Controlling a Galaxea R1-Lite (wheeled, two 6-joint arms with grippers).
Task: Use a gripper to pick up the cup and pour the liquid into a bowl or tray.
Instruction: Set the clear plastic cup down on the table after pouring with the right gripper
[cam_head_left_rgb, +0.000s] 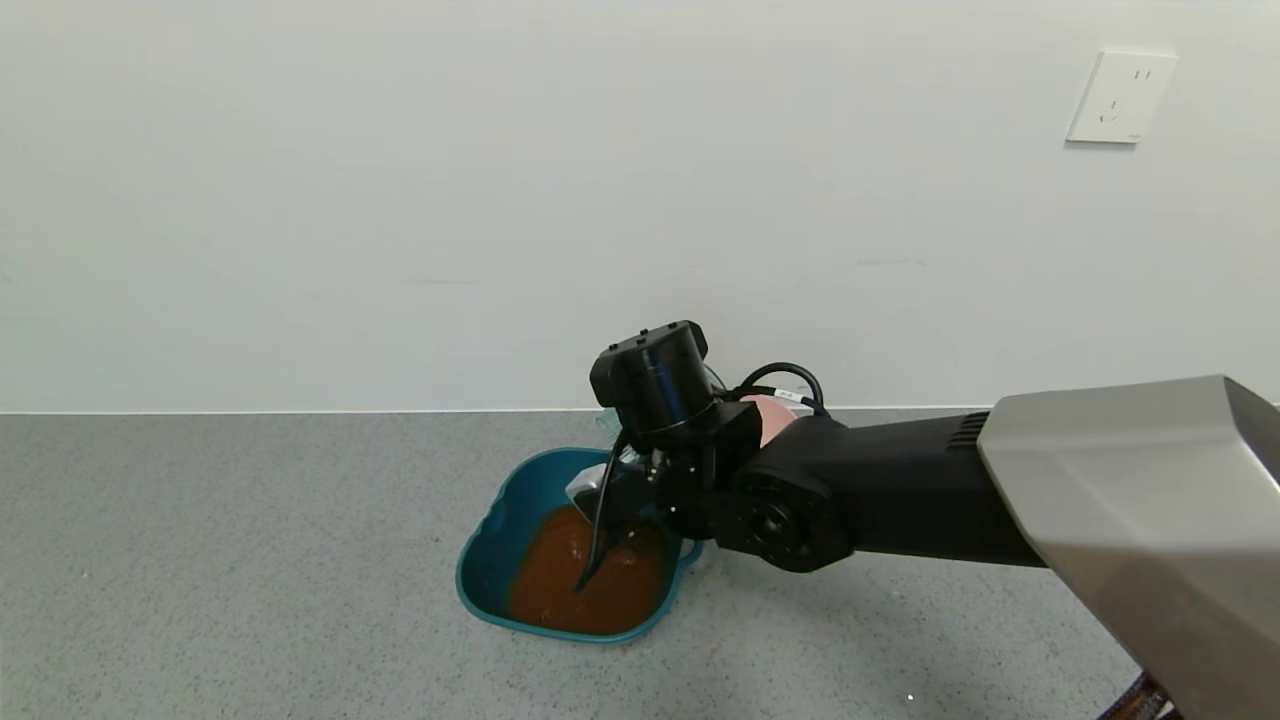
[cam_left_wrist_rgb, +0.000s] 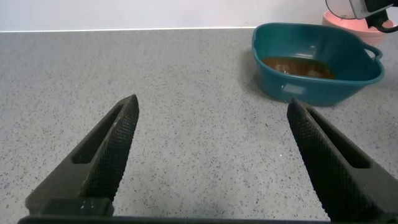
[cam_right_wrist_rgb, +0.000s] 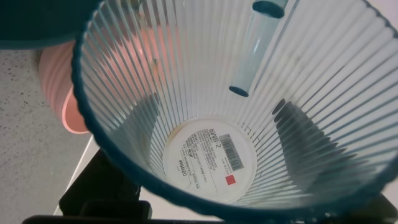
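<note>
My right gripper is shut on the ribbed pale blue cup and holds it tipped over the dark teal basin. In the right wrist view I look into the cup's mouth; it is empty, with a white label on its base. Both fingers show as dark shapes through its wall. In the head view the wrist hides most of the cup. Reddish-brown liquid lies pooled in the basin and also shows in the left wrist view. My left gripper is open and empty, raised above the grey table, well away from the basin.
A small round pink bowl stands just behind the basin, close to my right wrist; it also shows in both wrist views. The white wall rises at the table's back edge, with a socket at the upper right.
</note>
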